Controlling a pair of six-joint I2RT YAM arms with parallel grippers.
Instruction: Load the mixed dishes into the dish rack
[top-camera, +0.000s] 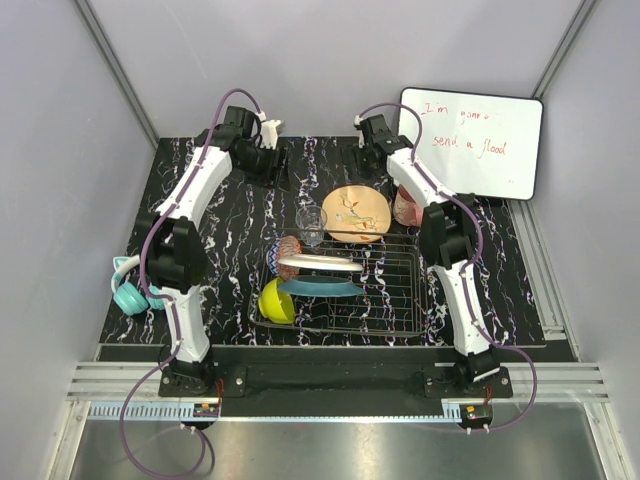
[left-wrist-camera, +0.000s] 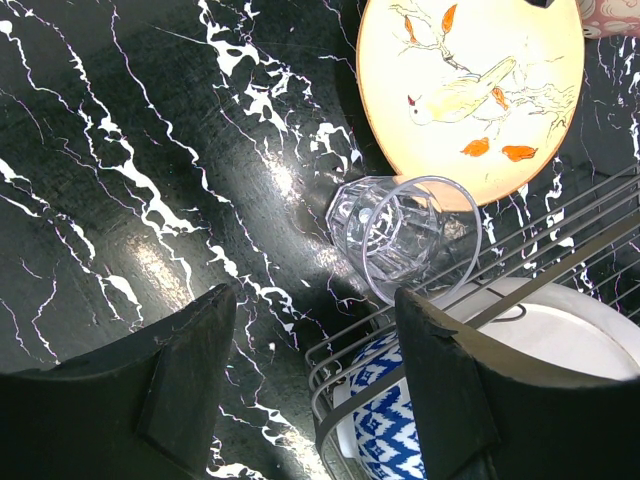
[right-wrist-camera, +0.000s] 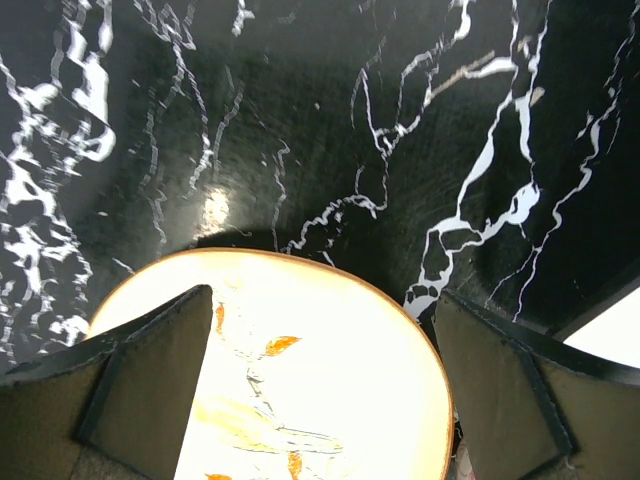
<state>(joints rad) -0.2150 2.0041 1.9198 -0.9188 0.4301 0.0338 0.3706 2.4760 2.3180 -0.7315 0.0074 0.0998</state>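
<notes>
Orange plate (right-wrist-camera: 330, 400), bird-and-branch pattern, flat directly under right gripper (right-wrist-camera: 322, 298). Clear glass (left-wrist-camera: 400, 235) upright just ahead of left gripper (left-wrist-camera: 315, 300), between plate and wire rack (top-camera: 395, 290). In rack, in front of left gripper: patterned bowl (left-wrist-camera: 375, 435), white plate (left-wrist-camera: 560, 335) on edge; in front of it, teal plate (top-camera: 322, 287), yellow-green bowl (top-camera: 276, 301).

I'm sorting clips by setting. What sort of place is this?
Probably a lab test cell, not a kitchen: plain grey panel walls enclose the table, robot arms are mounted by aluminium rails, and a handwritten whiteboard leans at the back.
</notes>
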